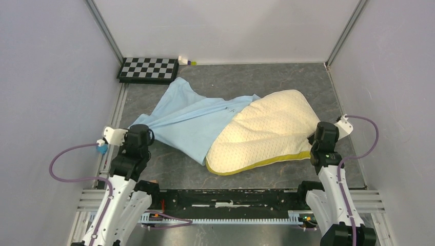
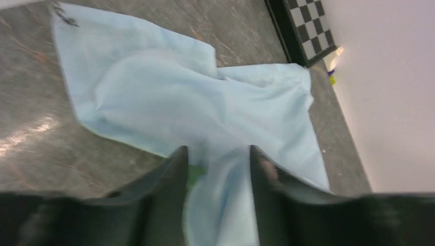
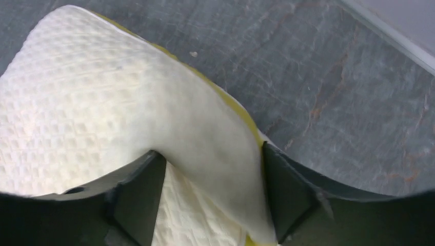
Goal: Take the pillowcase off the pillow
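Nearest the right wrist camera, the rounded edge of the thick cream-yellow dimpled pillow [image 3: 77,102] sat between the dark fingers of my right gripper [image 3: 213,154], filling the gap from one to the other. Whether I was pressing it or merely straddling it, I could not tell. My left gripper [image 2: 218,154] had its fingers parted, and the thin, wrinkled light-blue pillowcase [image 2: 169,92] ran loose between them, pinched by neither. A bit of pale green showed beside one finger.

As I judged it, the danger lay in the overlap. Where the blue cloth met the pillow's left end, I could not see whether that end was inside the mouth. If I drew away with no hold on the cloth, the case would simply stay put. A pull on the pillow alone could have dragged the cloth along the grey marbled table [image 1: 174,169].

Seen from above, the pillowcase lay creased on the left half of the table, its near-left part raised up to my left gripper, one corner reaching toward the black-and-white checkerboard [image 1: 149,69]. The pillow lay on the right half, almost wholly bare, its mustard band [image 1: 256,165] on the near side.
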Robot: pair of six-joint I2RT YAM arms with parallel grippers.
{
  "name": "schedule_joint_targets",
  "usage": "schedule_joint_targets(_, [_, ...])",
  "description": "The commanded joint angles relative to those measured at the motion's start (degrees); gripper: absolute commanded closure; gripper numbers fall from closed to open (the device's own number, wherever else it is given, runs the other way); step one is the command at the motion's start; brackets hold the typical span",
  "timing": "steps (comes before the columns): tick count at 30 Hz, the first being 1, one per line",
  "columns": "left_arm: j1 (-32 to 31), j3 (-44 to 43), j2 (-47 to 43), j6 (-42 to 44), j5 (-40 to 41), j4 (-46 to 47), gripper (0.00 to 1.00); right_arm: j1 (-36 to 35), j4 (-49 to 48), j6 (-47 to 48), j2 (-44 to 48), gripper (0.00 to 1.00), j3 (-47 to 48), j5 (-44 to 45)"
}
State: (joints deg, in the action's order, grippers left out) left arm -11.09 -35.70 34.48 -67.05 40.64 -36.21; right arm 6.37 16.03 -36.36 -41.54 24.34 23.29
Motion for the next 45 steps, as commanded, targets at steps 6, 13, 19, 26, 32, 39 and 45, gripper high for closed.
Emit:
schedule_joint_targets(6, [0.80, -5.84, 11.08, 21.62, -26.61, 16.42, 0.07, 0.97, -13.30, 12.56, -4.93, 0.02, 5.96, -23.88])
schedule_joint_targets(13, [-3.35, -8.06, 15.62, 27.95, -38.07, 18.41, 0.04, -9.35, -5.90, 17.60, -5.04, 0.02, 13.05, -8.96])
schedule_joint_targets(19, [-14.45, -15.40, 23.31, 33.49, -25.45, 10.68, 0.00, -17.97, 8.49, 5.02, -9.10, 0.02, 21.54, 23.40])
schedule_joint_targets(26, [-17.66, -18.65, 30.17, 34.19, -17.75, 7.44, 0.00, -22.82, 12.29, 8.28, -15.34, 0.02, 28.92, 16.48])
schedule_joint_targets(32, [-17.64, -19.55, 35.71, 34.33, -18.32, 10.44, 0.00, -30.33, 7.42, 4.12, -17.73, 0.02, 26.29, 7.71])
schedule_joint_targets(39, [-15.78, -22.27, 43.41, 35.05, -17.84, 10.81, 0.00, -38.27, 3.63, 7.23, -31.51, 0.02, 27.43, -1.41])
schedule_joint_targets(45, [-5.77, -15.68, 44.32, 31.31, -30.19, 20.40, 0.07, -38.27, -1.23, 11.18, -41.46, 0.02, 26.79, -12.02])
